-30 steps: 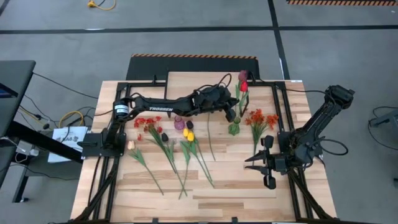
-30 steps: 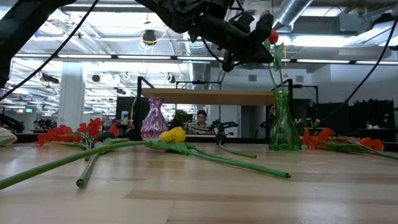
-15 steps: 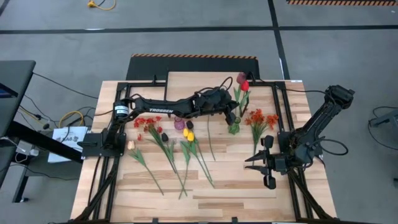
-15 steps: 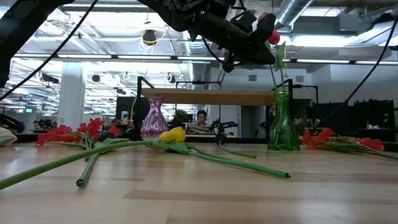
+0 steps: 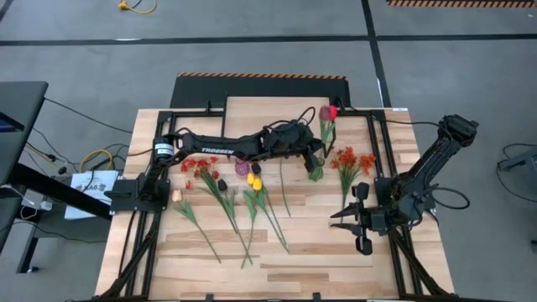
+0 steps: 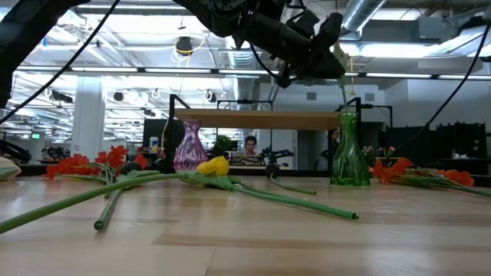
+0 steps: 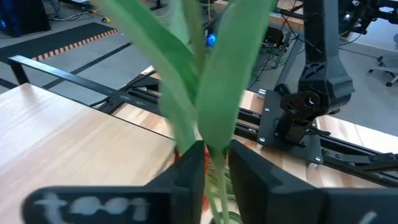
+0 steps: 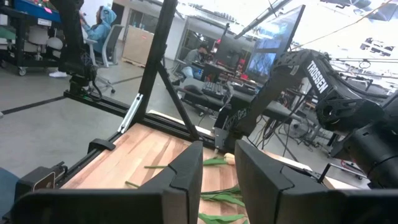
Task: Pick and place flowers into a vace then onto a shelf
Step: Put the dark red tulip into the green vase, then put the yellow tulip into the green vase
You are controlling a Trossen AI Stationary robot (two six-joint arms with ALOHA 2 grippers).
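With its stem in the green vase (image 6: pixel 350 149), a tulip (image 5: pixel 325 113) sits between the left gripper's (image 5: pixel 312 154) part-open jaws, so withdrawal risks snagging leaves and tipping the vase; the right gripper (image 5: pixel 359 220) waits part-open.

The desk (image 5: pixel 336 260) is pale, smooth plank wood; the green vase (image 6: pixel 350 153) and purple vase (image 6: pixel 189 147) are glossy glass; both arms matt black.

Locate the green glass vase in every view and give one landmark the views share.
High view: green vase right of table centre, beside the left gripper.
Low view: green vase right of centre, upright, stems in it.
Left wrist view: only its rim, between the fingers.
Right wrist view: not in it.
Shared landmark: the tulip's green stem rising from it.
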